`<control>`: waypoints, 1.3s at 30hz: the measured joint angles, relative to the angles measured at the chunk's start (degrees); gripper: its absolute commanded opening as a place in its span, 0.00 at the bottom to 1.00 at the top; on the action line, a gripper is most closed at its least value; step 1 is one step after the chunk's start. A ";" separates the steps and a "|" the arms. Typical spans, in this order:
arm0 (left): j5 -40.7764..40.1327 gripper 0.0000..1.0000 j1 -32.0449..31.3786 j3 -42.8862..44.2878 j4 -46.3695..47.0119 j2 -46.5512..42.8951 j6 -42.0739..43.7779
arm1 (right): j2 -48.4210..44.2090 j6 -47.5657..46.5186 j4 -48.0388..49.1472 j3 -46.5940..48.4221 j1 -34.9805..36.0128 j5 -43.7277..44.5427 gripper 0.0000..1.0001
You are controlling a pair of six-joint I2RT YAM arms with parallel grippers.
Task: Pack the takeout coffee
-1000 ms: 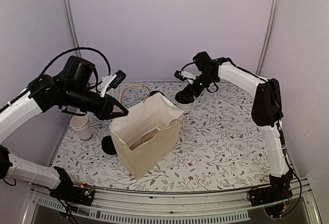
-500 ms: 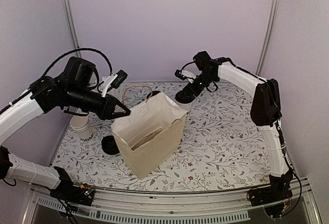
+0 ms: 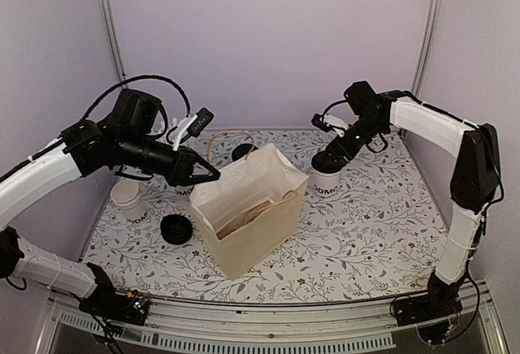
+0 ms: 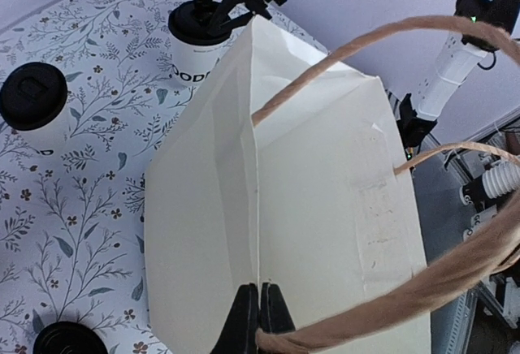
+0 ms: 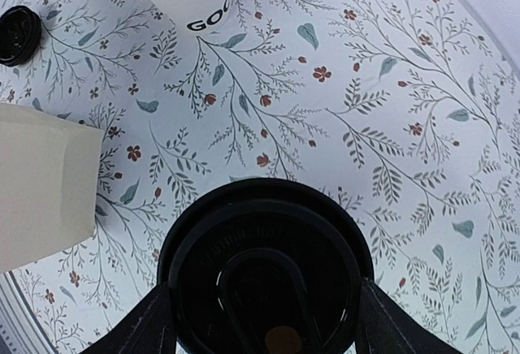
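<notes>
The takeout coffee (image 3: 327,177), a white cup with dark lettering and a black lid (image 5: 264,265), stands right of the bag, and my right gripper (image 3: 337,155) is shut on it from above. Its fingers (image 5: 150,325) press both sides of the lid. The cream paper bag (image 3: 253,206) stands upright and open at the table's middle. My left gripper (image 4: 260,315) is shut on the bag's far rim, right by a twine handle (image 4: 382,321). In the left wrist view the held cup (image 4: 201,36) shows beyond the bag (image 4: 309,208).
A second lidded cup (image 3: 242,153) stands behind the bag. Lidless stacked white cups (image 3: 130,200) are at the left edge. A loose black lid (image 3: 176,228) lies in front of them. The floral table cover (image 3: 366,232) spreads right of the bag.
My right gripper closed on the lidded cup and carried it right and toward the front. The left gripper dragged the bag's rim rightward, shifting the bag that way.
</notes>
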 measured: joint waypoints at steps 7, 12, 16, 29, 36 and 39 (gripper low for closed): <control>6.86 0.00 0.52 3.56 1.84 6.03 2.05 | -20.00 -1.64 0.66 -18.80 -1.25 0.26 0.60; 11.96 0.00 1.46 10.34 0.72 12.07 4.74 | -26.86 -3.23 0.66 -27.08 -1.11 -1.09 0.60; 14.88 0.00 2.47 17.31 -2.91 18.69 7.65 | -29.77 -5.16 0.02 -30.60 -1.14 -2.49 0.60; 16.33 0.23 3.61 26.12 -11.52 29.55 11.72 | -33.68 -10.16 -0.44 -37.90 -1.14 -3.78 0.62; 14.58 0.43 3.63 28.44 -12.85 29.53 12.17 | -33.97 -11.72 -0.70 -38.91 -1.14 -3.96 0.81; 13.22 0.45 3.61 28.74 -12.90 28.96 12.37 | -34.12 -13.14 -2.14 -38.25 -1.14 -4.17 0.84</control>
